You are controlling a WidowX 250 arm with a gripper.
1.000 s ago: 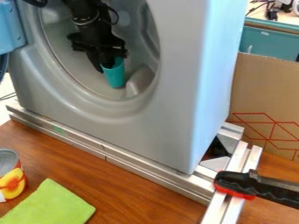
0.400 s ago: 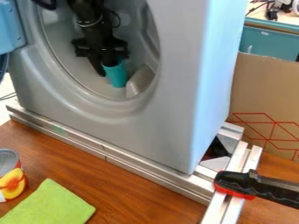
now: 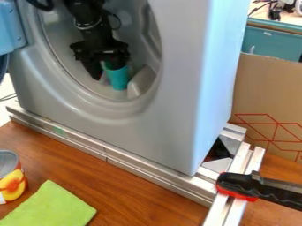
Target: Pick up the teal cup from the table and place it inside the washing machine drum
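The washer (image 3: 177, 119) stands behind the bench's (image 3: 138, 194) front. Inside the washer are the gripper (image 3: 107, 73), fingers parted, and the cup (image 3: 118, 79), close by them. The step looks like gripping or releasing the cup; either calls for steady alignment, clear of the washer's wall.

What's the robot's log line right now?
teal cylindrical cup: inside grey round-mouthed washer | black two-finger gripper: open, at cup | flat green cloth: on brown wooden table

One cup (image 3: 119, 79), one can (image 3: 12, 178), one cloth (image 3: 48, 206)
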